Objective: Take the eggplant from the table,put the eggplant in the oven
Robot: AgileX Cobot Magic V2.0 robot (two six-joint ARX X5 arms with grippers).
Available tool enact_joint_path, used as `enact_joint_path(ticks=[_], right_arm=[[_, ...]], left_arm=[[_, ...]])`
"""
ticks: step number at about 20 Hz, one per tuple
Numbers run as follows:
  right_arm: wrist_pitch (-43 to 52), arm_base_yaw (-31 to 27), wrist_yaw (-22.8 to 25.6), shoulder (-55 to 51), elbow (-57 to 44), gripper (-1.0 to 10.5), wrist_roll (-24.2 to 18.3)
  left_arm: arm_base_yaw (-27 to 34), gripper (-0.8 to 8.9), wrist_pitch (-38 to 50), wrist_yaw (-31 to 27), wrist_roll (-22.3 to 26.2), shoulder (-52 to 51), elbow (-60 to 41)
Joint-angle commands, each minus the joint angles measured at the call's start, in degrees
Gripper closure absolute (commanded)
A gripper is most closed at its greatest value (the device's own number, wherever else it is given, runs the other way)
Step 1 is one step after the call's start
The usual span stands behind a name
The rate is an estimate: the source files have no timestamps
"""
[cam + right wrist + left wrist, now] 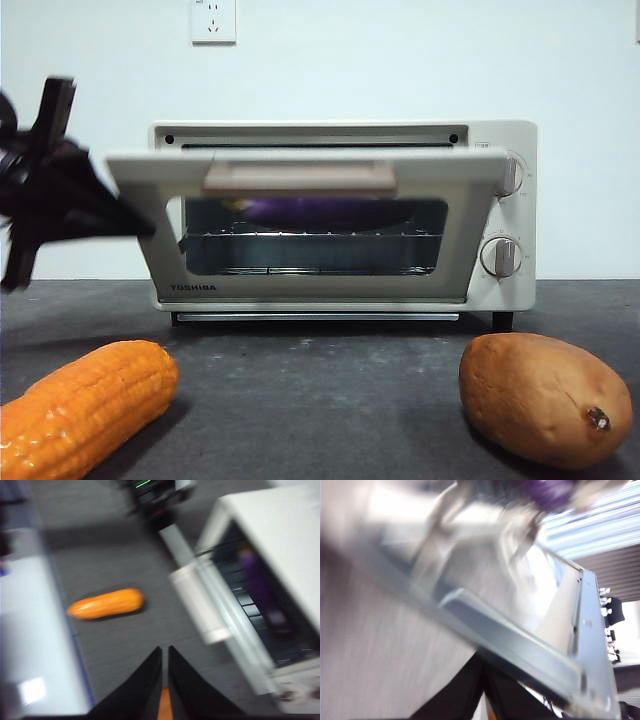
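The purple eggplant (320, 210) lies on the rack inside the cream oven (505, 290). It also shows in the right wrist view as the eggplant (262, 587) and, blurred, in the left wrist view as a purple eggplant (550, 492). The oven door (300, 165) hangs partly open, tilted forward. My left gripper (140, 228) is at the door's left edge with its jaws shut (481, 660) just under the door. My right gripper (165, 651) hovers high above the table (320, 400), shut on nothing, near the oven.
An orange corn cob (85, 405) lies at the front left, also seen as the corn cob (106, 604) from above. A brown sweet potato (545, 398) sits at the front right. A wall socket (213, 20) is on the white wall behind.
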Motion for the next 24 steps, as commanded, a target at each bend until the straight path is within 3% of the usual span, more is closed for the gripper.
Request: enact_joint_path(ticks=[1, 9, 12, 15, 20, 24], right_arm=[[-1.1, 0.7, -2.0, 0.6, -1.2, 9.4, 1.9], [-0.8, 0.5, -0.9, 0.6, -9.8, 9.4, 2.3], [1.0, 0.0, -0.2, 0.6, -14.0, 9.4, 2.1], [4.0, -1.2, 4.3, 0.6, -18.7, 9.4, 2.1], [10.4, -5.5, 14.4, 0.6, -25.4, 9.4, 2.1], [17.4, -12.5, 18.0, 0.6, -29.2, 9.4, 3.4]], left_arm=[[0.2, 8.1, 1.3, 0.7, -4.0, 0.8, 5.1], [0.1, 8.09, -0.7, -2.1, -7.2, -0.1, 15.6], [0.0, 8.09, -1.2, -9.4, -7.2, -2.0, 16.5], [-0.4, 8.09, -3.6, -13.8, -6.3, -4.8, 16.5], [-2.8, 8.09, -12.3, -22.1, 0.4, -11.8, 16.5], [-7.3, 8.09, -18.9, -35.3, 5.5, -19.2, 16.4]])
